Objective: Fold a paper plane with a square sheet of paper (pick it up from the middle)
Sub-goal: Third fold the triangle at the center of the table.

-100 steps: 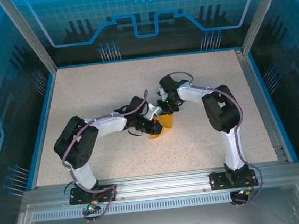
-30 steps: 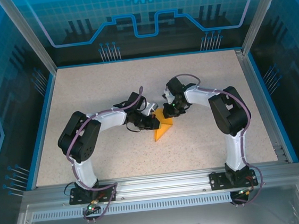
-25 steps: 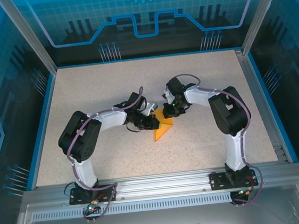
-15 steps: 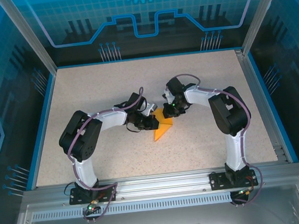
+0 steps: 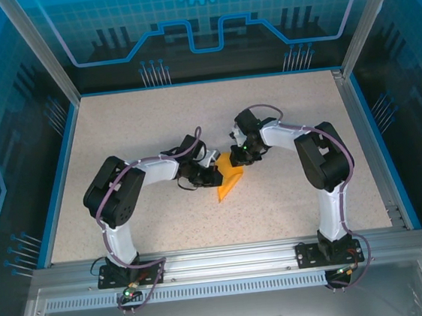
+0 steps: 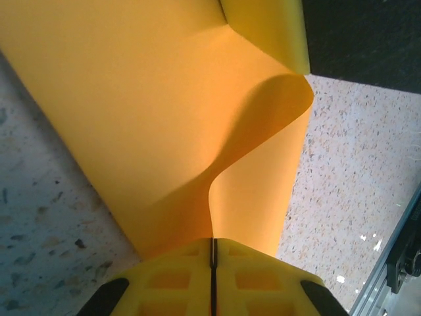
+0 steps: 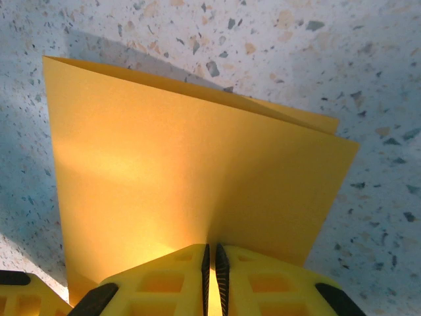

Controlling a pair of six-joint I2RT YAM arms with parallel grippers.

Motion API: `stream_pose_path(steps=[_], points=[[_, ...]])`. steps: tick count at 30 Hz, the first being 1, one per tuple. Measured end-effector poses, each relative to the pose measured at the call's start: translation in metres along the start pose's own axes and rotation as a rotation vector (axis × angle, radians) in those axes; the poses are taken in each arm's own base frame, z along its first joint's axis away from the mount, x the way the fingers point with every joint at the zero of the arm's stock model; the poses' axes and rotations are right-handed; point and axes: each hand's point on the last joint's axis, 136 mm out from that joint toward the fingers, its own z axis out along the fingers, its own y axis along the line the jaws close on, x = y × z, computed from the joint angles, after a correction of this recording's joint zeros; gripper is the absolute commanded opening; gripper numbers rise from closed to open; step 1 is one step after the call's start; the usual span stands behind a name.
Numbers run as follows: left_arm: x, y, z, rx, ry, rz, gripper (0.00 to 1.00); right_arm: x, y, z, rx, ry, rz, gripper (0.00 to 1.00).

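Observation:
The bright-orange sheet of paper (image 5: 229, 182) lies folded at the table's middle, narrowing to a tip that points toward the near edge. My left gripper (image 5: 214, 175) is shut on its left edge. In the left wrist view the paper (image 6: 151, 118) bulges up in a loose curl ahead of the gripper (image 6: 212, 241), whose yellow fingers (image 6: 263, 276) pinch it. My right gripper (image 5: 236, 157) is part open at the paper's far end. The right wrist view shows flat stacked layers of paper (image 7: 197, 164) running out from the gripper (image 7: 210, 247).
The speckled table (image 5: 154, 119) is bounded by a blue rim (image 5: 59, 166) and clear enclosure walls. Both arms bend inward, wrists close together over the paper. The metal rail (image 5: 229, 258) with the arm bases runs along the near edge.
Since three seconds ago both grippers shifted slightly apart and the paper went from a rounded hump to a flatter pointed shape. Over the last second, barely any motion.

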Motion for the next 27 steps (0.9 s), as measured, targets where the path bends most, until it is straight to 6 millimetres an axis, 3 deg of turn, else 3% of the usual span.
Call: stream_pose_path(steps=[16,27], points=[[-0.0081,0.0015,0.0000,-0.013,-0.035,0.014,0.08,0.0000,-0.0002,0.0003,0.000,0.000,0.004,0.16],[-0.0032,0.0060,0.0011,-0.025,-0.029,-0.012,0.08,0.0000,-0.0003,0.0004,0.001,0.000,0.007,0.16]])
